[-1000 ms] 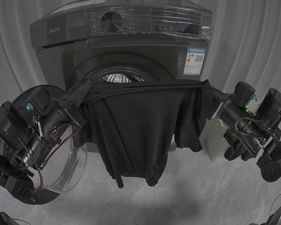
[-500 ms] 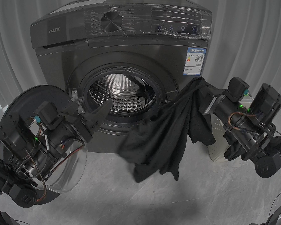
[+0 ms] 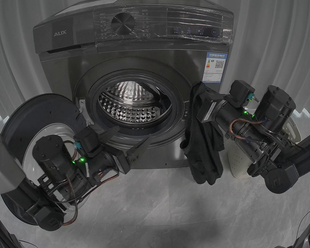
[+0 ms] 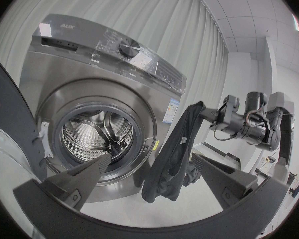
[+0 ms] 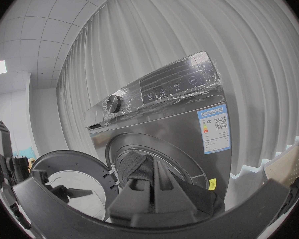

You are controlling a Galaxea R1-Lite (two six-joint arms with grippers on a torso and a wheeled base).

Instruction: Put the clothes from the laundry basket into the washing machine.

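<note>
A black garment (image 3: 203, 145) hangs in a bunch from my right gripper (image 3: 200, 95), which is shut on its top edge just right of the washing machine's open drum (image 3: 132, 102). In the right wrist view the cloth (image 5: 133, 166) is pinched in the shut gripper (image 5: 151, 173) in front of the opening. My left gripper (image 3: 125, 140) is open and holds nothing, low in front of the drum's lower rim. From the left wrist view its gripper (image 4: 149, 156) frames the drum (image 4: 89, 133) and the hanging garment (image 4: 176, 146). The white laundry basket (image 3: 237, 155) stands on the floor behind my right arm.
The round door (image 3: 41, 121) is swung wide open on the left, behind my left arm. The grey washing machine (image 3: 134, 52) stands against a curtain. Bare grey floor (image 3: 162, 204) lies in front. Dark cloth shows at the basket (image 5: 289, 163) edge.
The left gripper has let go of the garment and dropped low. The cloth, earlier stretched between both grippers, now hangs from the right one, which has moved left toward the drum.
</note>
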